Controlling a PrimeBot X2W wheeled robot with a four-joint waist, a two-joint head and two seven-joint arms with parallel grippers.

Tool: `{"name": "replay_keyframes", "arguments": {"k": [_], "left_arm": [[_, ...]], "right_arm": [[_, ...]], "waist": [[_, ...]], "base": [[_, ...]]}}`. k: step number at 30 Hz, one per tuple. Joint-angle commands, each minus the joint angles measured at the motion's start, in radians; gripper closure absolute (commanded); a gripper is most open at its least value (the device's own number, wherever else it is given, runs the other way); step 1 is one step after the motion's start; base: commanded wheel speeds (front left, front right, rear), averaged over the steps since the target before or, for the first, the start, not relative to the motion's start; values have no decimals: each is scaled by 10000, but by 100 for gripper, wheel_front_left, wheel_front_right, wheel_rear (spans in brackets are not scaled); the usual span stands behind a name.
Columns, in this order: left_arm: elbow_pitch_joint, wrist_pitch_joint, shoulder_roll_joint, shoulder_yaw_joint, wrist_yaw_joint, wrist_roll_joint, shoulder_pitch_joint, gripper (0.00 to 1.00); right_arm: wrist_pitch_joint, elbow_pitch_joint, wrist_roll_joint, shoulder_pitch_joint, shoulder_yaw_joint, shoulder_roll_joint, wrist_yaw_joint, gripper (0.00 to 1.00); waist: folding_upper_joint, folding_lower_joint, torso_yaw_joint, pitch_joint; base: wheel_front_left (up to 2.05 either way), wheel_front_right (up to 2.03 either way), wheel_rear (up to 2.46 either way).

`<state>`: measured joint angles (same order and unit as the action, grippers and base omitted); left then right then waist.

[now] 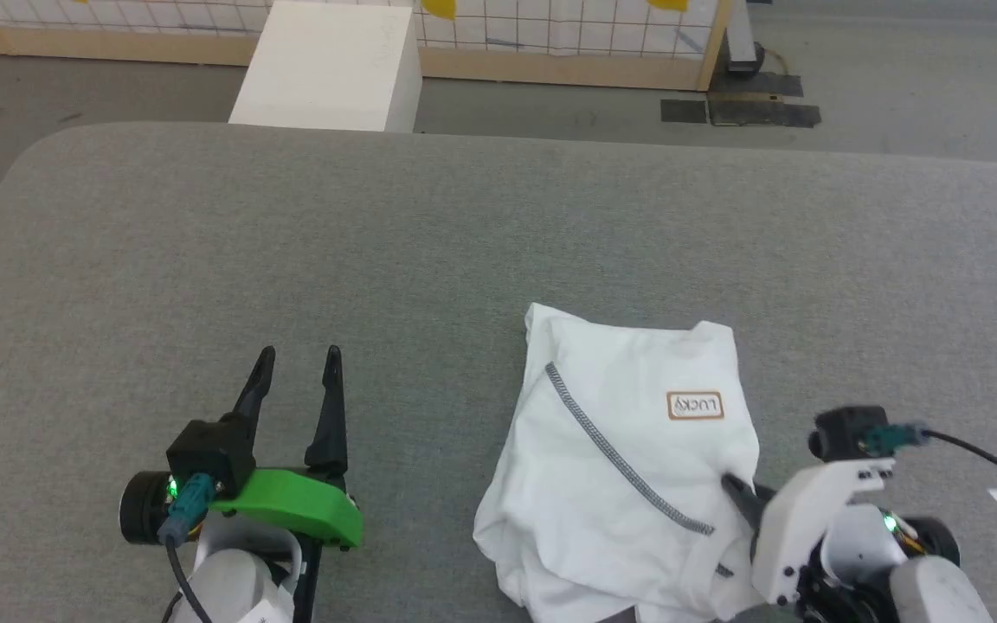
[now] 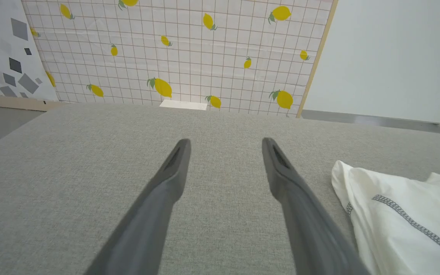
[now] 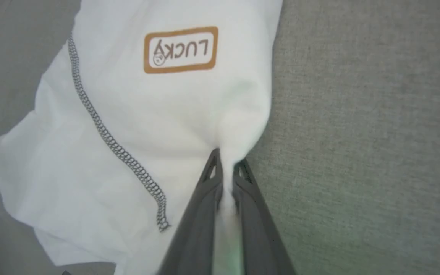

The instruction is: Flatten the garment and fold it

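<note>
On grey table [image 1: 464, 225], garment [image 1: 620, 415] lying lengthwise near-to-far, right pincer [image 3: 227, 161] clamping its edge, left pincer [image 1: 299, 355] wide.

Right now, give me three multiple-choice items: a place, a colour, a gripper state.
1. The garment lies: A at the grey surface's far left; B toward the robot's right, near edge; C hanging off its far edge.
2. The LUCKY label's border is: A green; B blue; C orange-brown.
3. The right gripper is: A open over bare surface; B shut on the garment; C shut on nothing.
Answers: B, it sits lower right in the head view; C, clear in the right wrist view; B, fabric is pinched between its fingers.
</note>
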<state>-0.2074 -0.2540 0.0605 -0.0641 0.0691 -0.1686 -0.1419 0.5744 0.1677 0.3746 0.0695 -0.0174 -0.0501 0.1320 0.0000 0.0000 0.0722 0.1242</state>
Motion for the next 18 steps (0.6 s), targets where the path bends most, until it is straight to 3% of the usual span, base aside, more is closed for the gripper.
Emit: {"name": "replay_keyframes", "arguments": {"k": [1,4,8,13,18], "left_arm": [[74,-78,-60,48,-4,-44,143,0],[201,-78,-67,114,-36,-57,169,0],[396,-78,-74,164,-85,19,100,0],[733,-78,-79,222,-148,158,-265,0],[1036,-78,-70,274,-237,364,-730,0]], "right_arm": [[86,-235,-616,326,-156,-4,-13,100],[373,-688,-2014,850,-1107,-733,-13,100],[578,-926,-2753,1788,-2536,-2766,-13,100],[486,-669,-2752,3119,-3952,-5435,-13,100],[-154,361,-2636,4238,-3942,-6513,-13,100]], "waist": [[0,0,-206,76],[0,0,-614,229],[0,0,-1238,502],[0,0,-2176,1174],[0,0,-3056,1960]], "base": [[0,0,0],[0,0,0],[0,0,0],[0,0,0],[0,0,0]]}}
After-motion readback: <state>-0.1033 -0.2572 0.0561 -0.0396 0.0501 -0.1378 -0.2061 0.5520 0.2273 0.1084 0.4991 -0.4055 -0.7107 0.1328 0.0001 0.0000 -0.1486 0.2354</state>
